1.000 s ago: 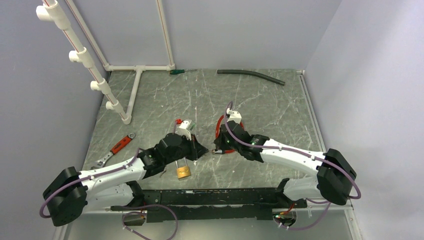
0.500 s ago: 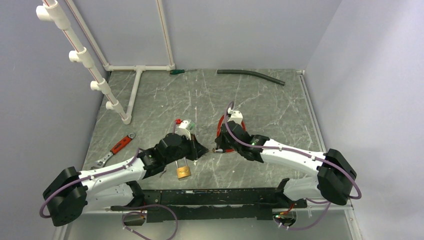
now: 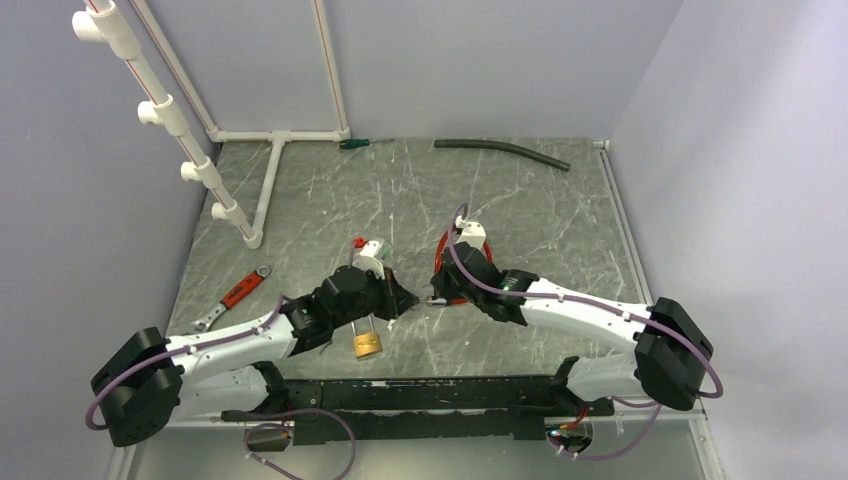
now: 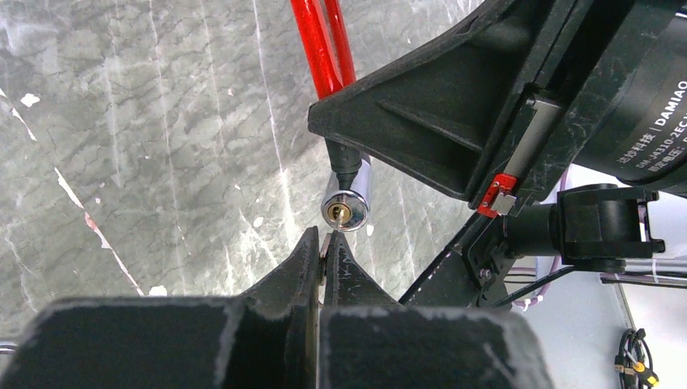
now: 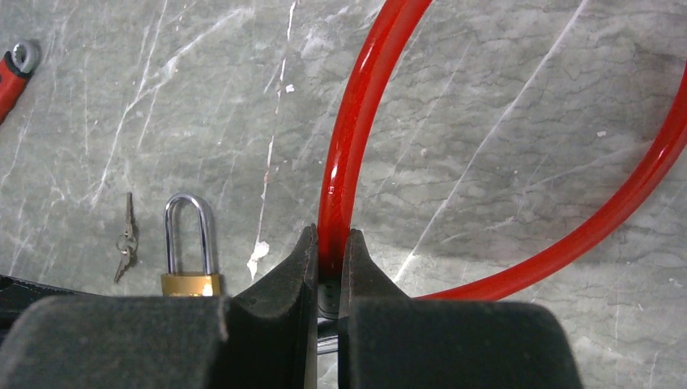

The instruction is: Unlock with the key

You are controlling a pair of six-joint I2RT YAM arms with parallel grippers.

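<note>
My right gripper (image 3: 437, 296) is shut on the red cable lock (image 5: 356, 138) near its black end and holds it just above the table. The lock's silver cylinder (image 4: 346, 203) with a brass keyhole faces my left gripper (image 4: 324, 241). My left gripper (image 3: 408, 300) is shut on a thin silver key (image 4: 326, 242). The key's tip is at the keyhole; I cannot tell how deep it sits. The red loop (image 3: 443, 250) lies behind the right gripper.
A brass padlock (image 3: 366, 344) lies under the left arm, with small keys (image 5: 125, 239) beside it. A red-handled wrench (image 3: 240, 288) lies at the left. A white pipe frame (image 3: 265, 190), a green screwdriver (image 3: 352, 144) and a dark hose (image 3: 500, 150) lie at the back.
My left arm has edged slightly right, bringing the key closer to the lock cylinder. The right gripper has barely moved.
</note>
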